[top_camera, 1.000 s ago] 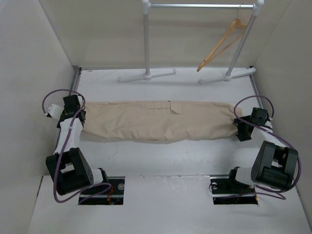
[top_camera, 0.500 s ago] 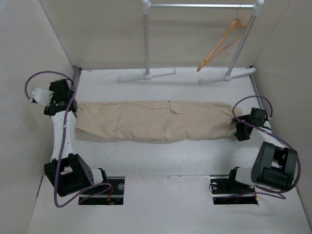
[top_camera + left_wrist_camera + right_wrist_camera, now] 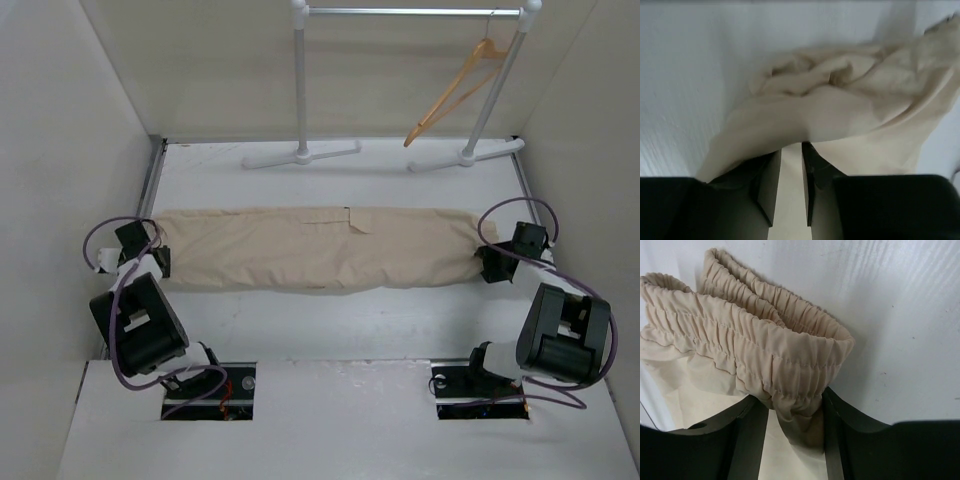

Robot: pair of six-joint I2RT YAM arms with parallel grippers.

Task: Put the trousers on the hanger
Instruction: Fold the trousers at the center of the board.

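While trousers (image 3: 320,248) lie stretched flat across worktop (image 3: 330,320), left gripper (image 3: 791,150) nearly closed, still closing at left-end cloth; right gripper (image 3: 792,400) clamps gathered elastic end. Step: left gripper reaching for its end. Hanger (image 3: 455,95) on rail (image 3: 400,12), far right. Next: left gripper moves toward back, trousers staying flat.

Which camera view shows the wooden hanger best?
The top external view: the hanger is seen whole there, hanging tilted by its hook from the garment rail at the back right. The left wrist and right wrist views show only the trousers up close, so the hanger is absent from both.
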